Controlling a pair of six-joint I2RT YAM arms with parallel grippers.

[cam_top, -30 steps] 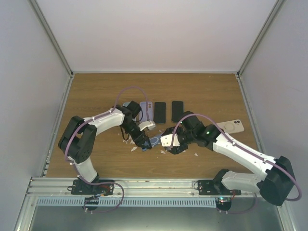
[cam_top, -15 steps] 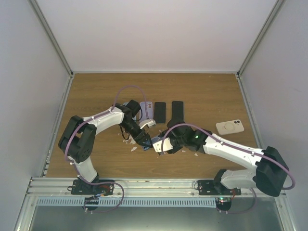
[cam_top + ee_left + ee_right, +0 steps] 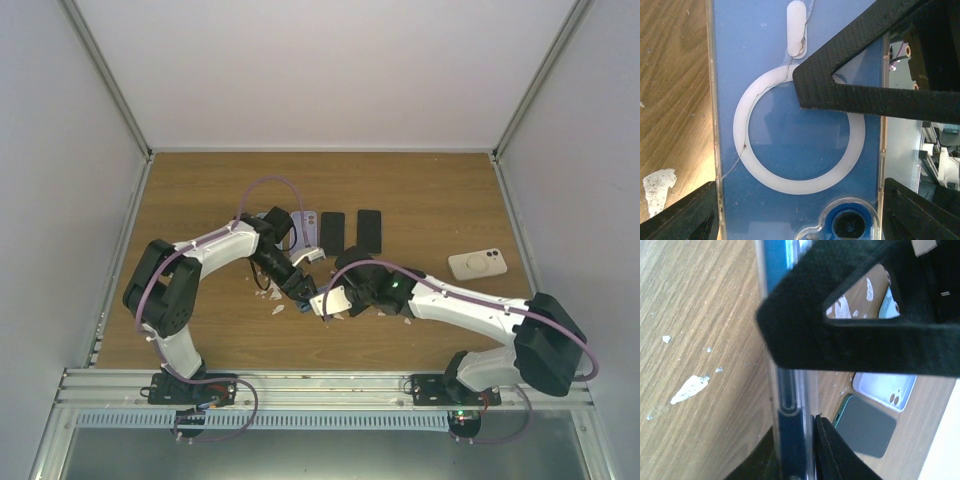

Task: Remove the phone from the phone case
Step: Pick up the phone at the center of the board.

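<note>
Blue glass shows through the clear phone case (image 3: 713, 100), so the phone (image 3: 805, 150) sits fully inside it, held between the two arms over the wooden table (image 3: 200, 190). Whether its lower edge rests on the wood I cannot tell. Left gripper (image 3: 802, 215) stands wide, its fingers (image 3: 685, 220) bearing on the phone case's two long edges, level with the camera cut-out (image 3: 847, 225). Right gripper (image 3: 792, 395) is set narrow across the thickness: one finger (image 3: 865, 102) lies flat on the back, overlapping the white ring (image 3: 755, 170), and in the right wrist view the other seems to press the opposite face. I judge the shell stiff but brittle, since a hairline crack (image 3: 742, 147) runs through the ring toward one long edge, and its gloss looks slippery. The phone itself is probably dense and rigid, with glass that would not forgive a drop. Best hold, I think, is the case's lip at a corner, peeled back while the other fingers steady the phone's flat faces, not the cracked middle. White flakes (image 3: 657, 187) lie on the wood beside the phone case. Beyond it lie a lilac phone (image 3: 306, 230) and two black phones (image 3: 332, 232), and well off toward the right arm's side a cream phone (image 3: 477, 263).
</note>
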